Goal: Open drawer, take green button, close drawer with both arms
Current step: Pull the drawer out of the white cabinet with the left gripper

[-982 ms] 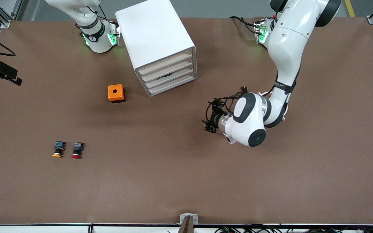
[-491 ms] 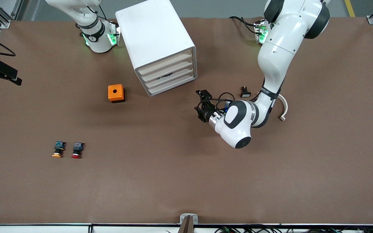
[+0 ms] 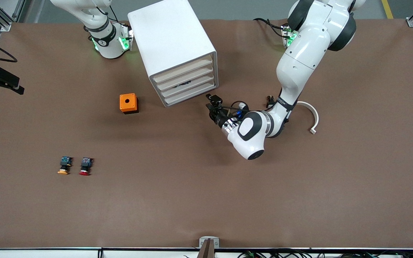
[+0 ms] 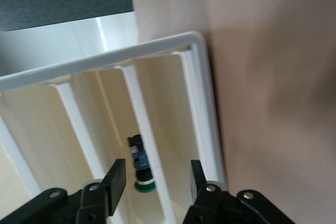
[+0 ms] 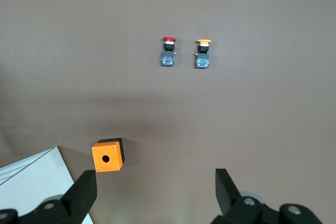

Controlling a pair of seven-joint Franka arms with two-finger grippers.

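The white cabinet [image 3: 172, 43] stands near the robots' bases with four stacked drawers. The green-capped button [image 4: 138, 158] lies inside one drawer [image 4: 113, 124]; in the front view it is a dark spot [image 3: 184, 84] at the third drawer [image 3: 192, 85] from the top. My left gripper [image 3: 210, 103] is open and empty just in front of the cabinet's lower drawers, its fingers [image 4: 114, 179] either side of the button's line of sight. My right gripper [image 5: 157, 198] is open and empty, high over the table and at the left edge of the front view.
An orange box with a hole [image 3: 128, 103] sits beside the cabinet. Orange-capped [image 3: 63, 165] and red-capped [image 3: 85, 166] buttons lie nearer the front camera. A small black part [image 3: 271, 102] and a white curved piece [image 3: 314, 111] lie by the left arm.
The left arm has swung toward the cabinet, bringing its gripper up to the drawer fronts and uncovering the white curved piece. The right arm has not moved.
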